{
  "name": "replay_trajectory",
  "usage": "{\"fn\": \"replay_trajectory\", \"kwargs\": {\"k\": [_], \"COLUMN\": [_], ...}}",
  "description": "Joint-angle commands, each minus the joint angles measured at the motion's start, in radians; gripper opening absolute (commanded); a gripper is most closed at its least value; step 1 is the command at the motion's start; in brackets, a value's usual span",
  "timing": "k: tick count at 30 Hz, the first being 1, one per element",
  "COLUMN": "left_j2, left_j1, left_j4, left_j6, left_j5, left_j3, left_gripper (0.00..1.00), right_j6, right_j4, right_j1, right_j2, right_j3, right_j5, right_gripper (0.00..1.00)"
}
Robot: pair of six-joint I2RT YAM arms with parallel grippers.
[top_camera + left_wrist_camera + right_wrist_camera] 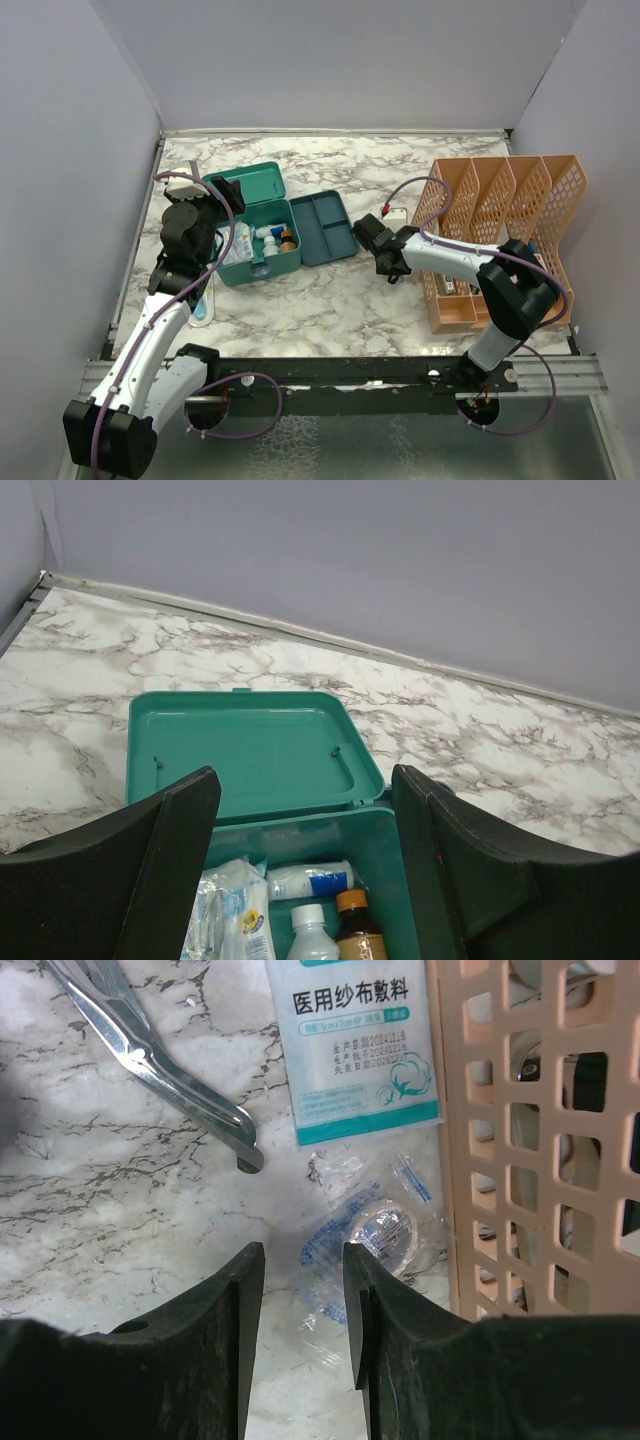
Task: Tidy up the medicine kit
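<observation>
Spread wide with nothing between its fingers, the left gripper (303,775) is held over the near part of the medicine kit (250,272), whose lid is laid back on the far side. Packets, a white bottle (312,935) and a brown bottle (358,935) are seen inside. The insert tray (325,227) is set just beside the kit's right side. Right of the tray, the right gripper (300,1250) is pointed down, jaws narrowly apart and empty. Just beyond it lie a wrapped roll (385,1228), a gauze packet (365,1050) and a metal tool (160,1050), beside the orange rack (500,240). Everything is borne by a marbled table (330,310) enclosed by pale walls. The tool's handles are cut off; the rack's contents cannot be made out.
</observation>
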Motion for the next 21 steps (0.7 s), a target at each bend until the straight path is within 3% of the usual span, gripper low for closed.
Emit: {"fn": "replay_trajectory", "kwargs": {"k": [1, 7, 11, 12, 21], "left_j2": [-0.005, -0.004, 0.001, 0.003, 0.0], "left_j1": [0.002, 0.002, 0.002, 0.003, 0.003], "left_j4": [0.014, 0.004, 0.003, 0.002, -0.004], "left_j6": [0.013, 0.016, 0.015, 0.014, 0.014], "left_j5": [-0.009, -0.012, -0.012, -0.012, -0.014], "left_j3": [0.001, 0.005, 0.006, 0.007, 0.012], "left_gripper": [0.73, 0.73, 0.73, 0.73, 0.73], "right_j6": [0.028, 0.067, 0.09, 0.093, 0.078], "right_j4": [0.012, 0.016, 0.026, 0.027, 0.039], "right_j1": [-0.006, -0.009, -0.009, -0.009, -0.009], "right_j2": [0.012, 0.015, 0.01, 0.008, -0.086], "right_j3": [-0.02, -0.044, -0.057, -0.058, -0.04], "right_j5": [-0.042, -0.053, -0.063, -0.063, -0.074], "right_gripper": [0.38, 0.3, 0.05, 0.03, 0.01]}}
